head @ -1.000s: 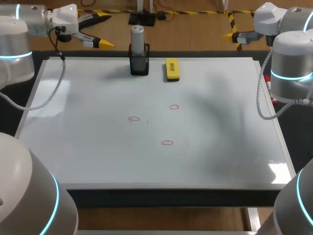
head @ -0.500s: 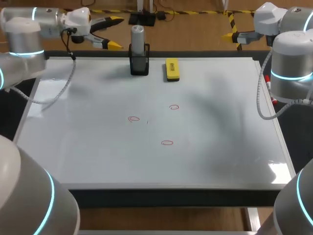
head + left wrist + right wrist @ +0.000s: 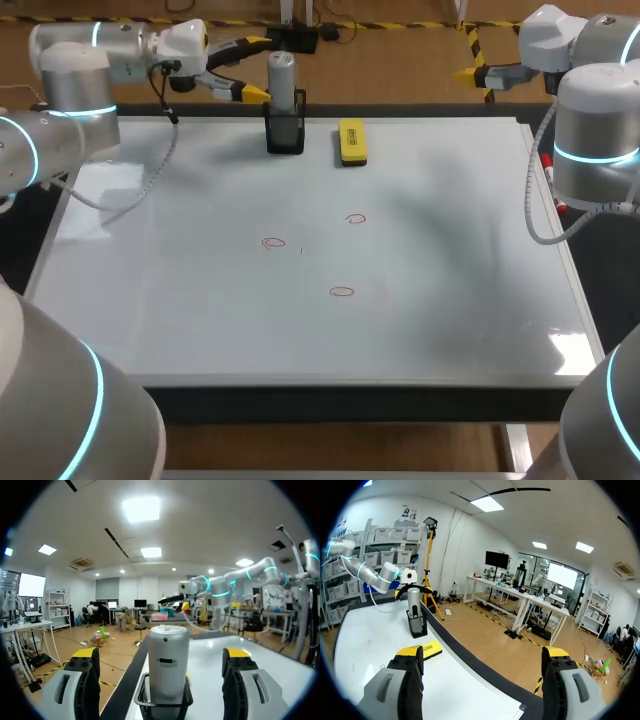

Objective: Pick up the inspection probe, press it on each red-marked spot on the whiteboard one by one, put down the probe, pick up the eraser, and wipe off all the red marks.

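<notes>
Probe [image 3: 282, 75] upright in black holder [image 3: 285, 135] at the 12 o'clock edge of whiteboard [image 3: 450, 300]. Yellow eraser [image 3: 352, 141] at holder's 3 o'clock, near it. Three red marks [image 3: 342, 292] mid-board. Left jaws wide, just at probe's 9 o'clock, clear of it. Right jaws wide, beyond the board's 1 o'clock corner.

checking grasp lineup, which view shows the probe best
The left wrist view: the probe stands upright in its black holder, close and large. The head view shows it small from above; the right wrist view, small and distant.
</notes>
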Available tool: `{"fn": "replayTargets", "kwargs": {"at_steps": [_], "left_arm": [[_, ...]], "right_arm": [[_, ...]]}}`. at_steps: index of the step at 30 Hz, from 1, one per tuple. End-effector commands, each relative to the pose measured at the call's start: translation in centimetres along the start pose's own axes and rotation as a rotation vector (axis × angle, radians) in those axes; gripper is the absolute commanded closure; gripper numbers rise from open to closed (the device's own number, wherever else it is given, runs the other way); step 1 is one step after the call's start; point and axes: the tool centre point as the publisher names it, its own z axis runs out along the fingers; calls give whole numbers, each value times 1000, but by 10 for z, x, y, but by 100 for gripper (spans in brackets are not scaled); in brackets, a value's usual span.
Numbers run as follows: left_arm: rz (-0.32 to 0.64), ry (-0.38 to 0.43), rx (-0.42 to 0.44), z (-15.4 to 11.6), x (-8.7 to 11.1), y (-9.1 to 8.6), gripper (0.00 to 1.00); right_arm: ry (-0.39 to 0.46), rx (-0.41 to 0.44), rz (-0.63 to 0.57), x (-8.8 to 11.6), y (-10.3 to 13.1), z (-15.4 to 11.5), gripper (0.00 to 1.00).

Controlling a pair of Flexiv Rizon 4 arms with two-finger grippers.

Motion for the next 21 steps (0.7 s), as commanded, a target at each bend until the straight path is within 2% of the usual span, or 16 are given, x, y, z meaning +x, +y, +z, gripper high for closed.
{"fn": "replayTargets", "kwargs": {"at_steps": [1,5,21], "left_arm": [[-2,-69,3,10,13,0,0],[-7,-96,-9,20,16,0,0],[-16,-111,-16,44,21,-3,0]], "right_arm": [[1,1,0,-1,0,0,0],[1,1,0,-1,0,0,0],[1,1,0,-1,0,0,0]]}}
